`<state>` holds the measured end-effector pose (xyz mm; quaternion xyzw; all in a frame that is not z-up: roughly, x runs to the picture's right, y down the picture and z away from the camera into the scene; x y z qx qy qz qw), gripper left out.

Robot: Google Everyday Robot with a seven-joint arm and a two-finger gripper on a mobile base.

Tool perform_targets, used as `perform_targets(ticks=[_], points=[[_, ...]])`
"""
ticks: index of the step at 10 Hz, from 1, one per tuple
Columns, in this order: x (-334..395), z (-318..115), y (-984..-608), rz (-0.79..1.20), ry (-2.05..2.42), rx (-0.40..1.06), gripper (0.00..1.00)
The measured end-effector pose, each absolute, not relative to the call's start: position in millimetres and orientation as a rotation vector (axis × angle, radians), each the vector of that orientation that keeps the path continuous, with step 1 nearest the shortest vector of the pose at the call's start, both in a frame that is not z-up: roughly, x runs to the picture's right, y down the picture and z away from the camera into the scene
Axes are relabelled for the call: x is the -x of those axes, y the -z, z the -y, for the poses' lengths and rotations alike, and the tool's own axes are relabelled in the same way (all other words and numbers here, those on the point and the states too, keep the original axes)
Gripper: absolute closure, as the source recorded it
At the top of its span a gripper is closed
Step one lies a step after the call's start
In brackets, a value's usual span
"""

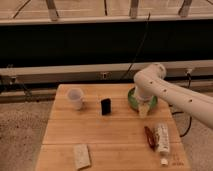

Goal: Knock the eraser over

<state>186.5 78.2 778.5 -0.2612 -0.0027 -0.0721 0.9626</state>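
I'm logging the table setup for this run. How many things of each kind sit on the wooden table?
Translucent cup: 1
Black eraser: 1
Green bowl: 1
Pale pad: 1
Red-brown packet: 1
White tube: 1
Total: 6
The gripper hangs at the Green bowl's front edge.

— What's on the table [62, 135]?
— A clear cup [75, 98] at the back left, a green bowl [131, 98] at the back right, and a pale pad [81, 156] near the front edge.
— And front right?
— A white tube [162, 139], with a dark red packet [149, 136] just beside it.
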Motion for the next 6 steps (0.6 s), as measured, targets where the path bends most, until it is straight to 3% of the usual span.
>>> perform_targets(ticks=[3, 4, 6], points=[[-186.1, -78.7, -785.7, 0.004, 0.151, 0.533, 0.20], [-183.7, -77.7, -787.9, 0.006, 0.154, 0.534, 0.25], [-180.8, -76.3, -792.5, 0.006, 0.156, 0.538, 0.43]])
